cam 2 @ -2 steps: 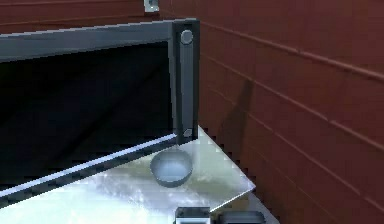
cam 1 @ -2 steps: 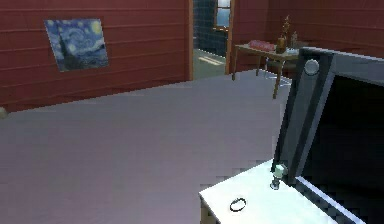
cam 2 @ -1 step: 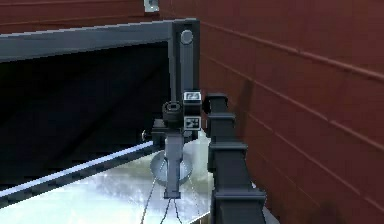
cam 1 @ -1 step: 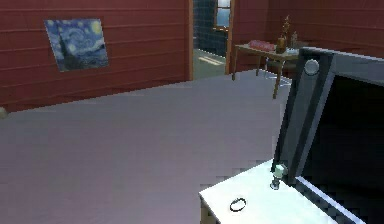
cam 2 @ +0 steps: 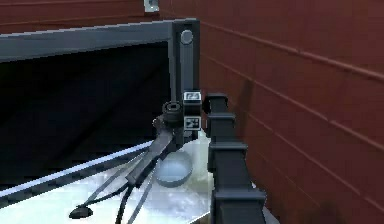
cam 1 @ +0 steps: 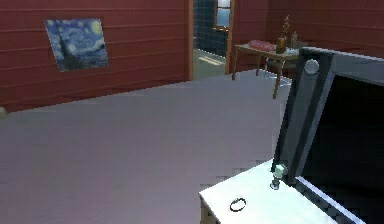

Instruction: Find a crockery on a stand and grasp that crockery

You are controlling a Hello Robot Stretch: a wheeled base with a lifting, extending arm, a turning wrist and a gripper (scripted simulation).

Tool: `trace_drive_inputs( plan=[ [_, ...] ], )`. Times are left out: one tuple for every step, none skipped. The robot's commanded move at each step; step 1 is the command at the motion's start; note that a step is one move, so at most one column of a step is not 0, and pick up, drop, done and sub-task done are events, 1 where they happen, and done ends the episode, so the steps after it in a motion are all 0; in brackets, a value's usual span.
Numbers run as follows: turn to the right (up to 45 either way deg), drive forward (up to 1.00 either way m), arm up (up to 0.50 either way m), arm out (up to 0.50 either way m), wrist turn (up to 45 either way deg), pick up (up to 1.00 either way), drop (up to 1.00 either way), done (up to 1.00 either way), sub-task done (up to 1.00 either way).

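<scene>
Television (cam 1: 340, 130) on white stand (cam 1: 270, 206), painting (cam 1: 77, 44) on wall (cam 1: 140, 40)

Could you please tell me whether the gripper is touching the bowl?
Cannot tell: in the arm side view the gripper overlaps the bowl, with neither contact nor gap plain.

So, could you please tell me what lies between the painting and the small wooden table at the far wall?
In the forward view, an open doorway breaks the red wall between the painting and the table.
</scene>
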Motion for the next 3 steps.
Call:
trace_drive_inputs(
  plan=[
    [0.0, 0.00, 0.00, 0.00, 45.0, 0.00, 0.00, 0.00, 0.00],
    [0.0, 0.00, 0.00, 0.00, 45.0, 0.00, 0.00, 0.00, 0.00],
    [0.0, 0.00, 0.00, 0.00, 30.0, 0.00, 0.00, 0.00, 0.00]
  ],
)
